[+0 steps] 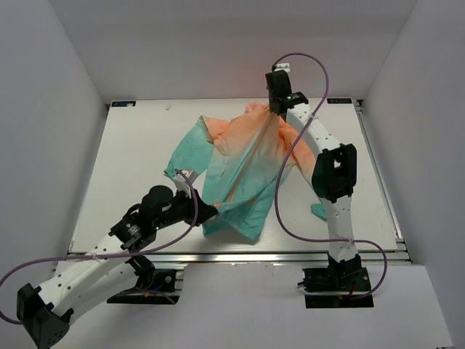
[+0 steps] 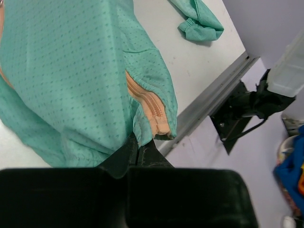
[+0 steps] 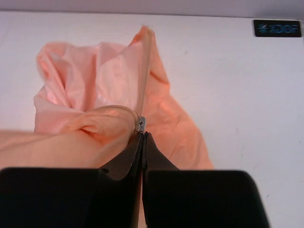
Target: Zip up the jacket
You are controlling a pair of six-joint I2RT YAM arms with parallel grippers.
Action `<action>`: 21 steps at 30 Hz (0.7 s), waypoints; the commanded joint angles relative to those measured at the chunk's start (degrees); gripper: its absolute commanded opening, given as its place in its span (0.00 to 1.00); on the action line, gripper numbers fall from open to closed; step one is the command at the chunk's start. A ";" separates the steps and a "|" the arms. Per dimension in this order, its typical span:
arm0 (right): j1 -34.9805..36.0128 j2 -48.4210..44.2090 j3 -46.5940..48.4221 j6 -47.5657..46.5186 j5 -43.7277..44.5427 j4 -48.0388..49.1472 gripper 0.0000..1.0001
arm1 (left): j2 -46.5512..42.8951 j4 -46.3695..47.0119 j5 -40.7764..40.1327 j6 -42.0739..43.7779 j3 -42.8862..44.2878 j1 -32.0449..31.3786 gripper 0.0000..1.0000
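Observation:
The jacket (image 1: 243,156), peach-orange at the top and teal at the hem, is stretched between my two grippers above the table. My left gripper (image 1: 211,213) is shut on the teal hem (image 2: 142,130) right at the lower end of the orange zipper (image 2: 152,107). My right gripper (image 1: 276,109) is shut on the metal zipper slider (image 3: 140,124) up at the peach collar (image 3: 95,114), near the far edge. The zipper line runs taut between the two grippers.
A teal sleeve cuff (image 1: 318,211) lies on the white table (image 1: 131,167) beside the right arm; it also shows in the left wrist view (image 2: 199,23). The table's metal front rail (image 1: 240,254) runs just below the hem. White walls enclose the table.

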 commanded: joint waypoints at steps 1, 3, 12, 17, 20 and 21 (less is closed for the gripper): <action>-4.03 1.20 3.21 -3.13 7.10 11.14 0.00 | -4.27 -8.76 2.96 -6.47 -1.14 -0.65 0.00; -5.53 2.16 2.67 -6.20 7.72 14.32 0.00 | -6.38 -12.88 2.08 -8.40 -1.32 -0.74 0.00; -7.11 9.81 7.41 -15.52 9.92 25.58 0.00 | -10.52 -28.79 -1.51 -13.51 0.08 -0.74 0.00; -7.64 12.98 9.45 -17.72 9.65 28.56 0.00 | -10.17 -32.41 -0.73 -14.91 -0.70 -0.74 0.00; -7.81 13.16 9.00 -18.52 6.95 27.70 0.00 | -9.56 -31.63 0.15 -15.36 -1.50 -0.74 0.00; -7.73 12.63 7.26 -18.52 2.14 25.95 0.00 | -9.12 -31.27 -0.03 -15.36 -1.24 -0.74 0.00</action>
